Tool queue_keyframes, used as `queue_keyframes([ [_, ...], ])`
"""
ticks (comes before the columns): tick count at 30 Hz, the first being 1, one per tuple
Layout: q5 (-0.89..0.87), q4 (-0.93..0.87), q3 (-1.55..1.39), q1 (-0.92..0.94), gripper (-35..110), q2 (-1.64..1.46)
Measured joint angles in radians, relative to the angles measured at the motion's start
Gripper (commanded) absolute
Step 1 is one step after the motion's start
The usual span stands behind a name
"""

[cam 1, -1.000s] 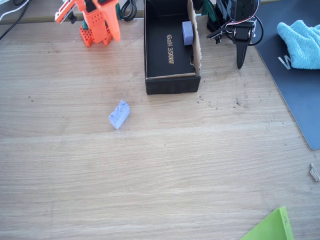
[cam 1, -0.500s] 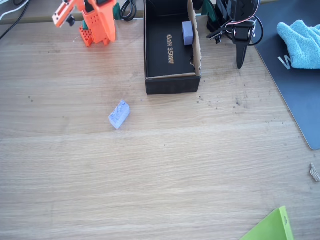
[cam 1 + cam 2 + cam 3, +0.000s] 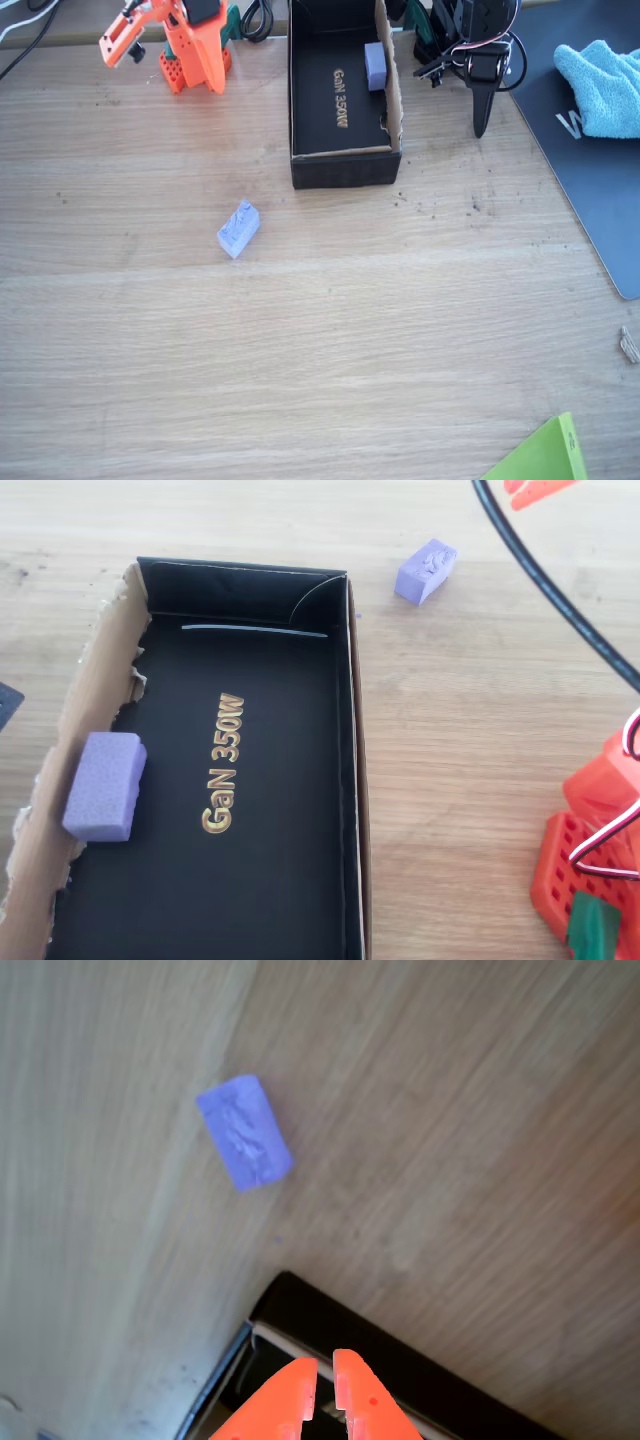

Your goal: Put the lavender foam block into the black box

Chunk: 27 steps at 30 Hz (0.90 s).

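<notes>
Evidently light and soft, the lavender foam block [image 3: 238, 229] wanted gripping across its smooth long sides; pincer [image 3: 325, 1372] nearly closed, empty.

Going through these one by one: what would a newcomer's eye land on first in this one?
Probably the bright orange arm at the top left of the overhead view, its gripper nearly closed and holding nothing. Next, the lavender foam block lying alone on the bare wooden table, apart from the black box up and to its right. Inside the box, a smoother purple block rests against the torn cardboard side.
</notes>
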<state>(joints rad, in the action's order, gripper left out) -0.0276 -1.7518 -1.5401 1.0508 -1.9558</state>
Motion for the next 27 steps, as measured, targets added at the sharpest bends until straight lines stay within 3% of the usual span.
queue_keyframes([
  [27,0.015,0.026,0.198,0.008,2,0.249],
])
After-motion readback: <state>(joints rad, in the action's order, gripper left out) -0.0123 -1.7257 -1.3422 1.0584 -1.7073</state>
